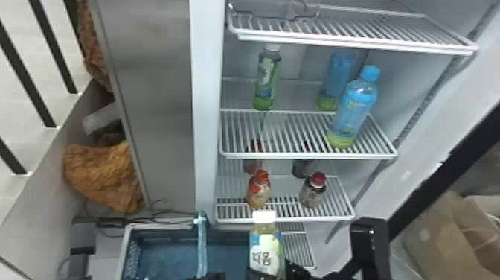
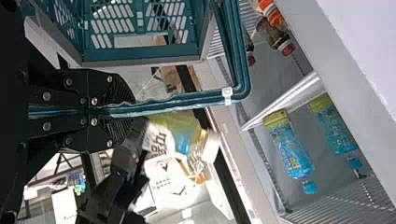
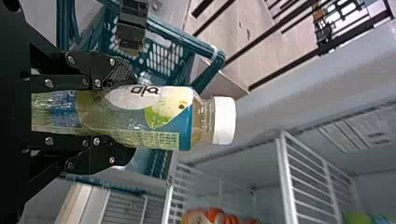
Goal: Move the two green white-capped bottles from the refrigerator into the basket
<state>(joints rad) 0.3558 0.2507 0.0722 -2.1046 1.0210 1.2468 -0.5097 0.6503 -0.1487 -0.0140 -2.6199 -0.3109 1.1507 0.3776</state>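
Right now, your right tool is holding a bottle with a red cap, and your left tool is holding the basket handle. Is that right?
Not quite: the cap is white, as the right wrist view shows. The right tool does hold a bottle, and the left tool does hold the basket handle.

Looks like lab or test rm, can't confirm. Has open fridge (image 1: pixel 207 111) w/ bottled drinks (image 1: pixel 354 106), loose cables (image 1: pixel 178 213) & black bars (image 1: pixel 25 76).
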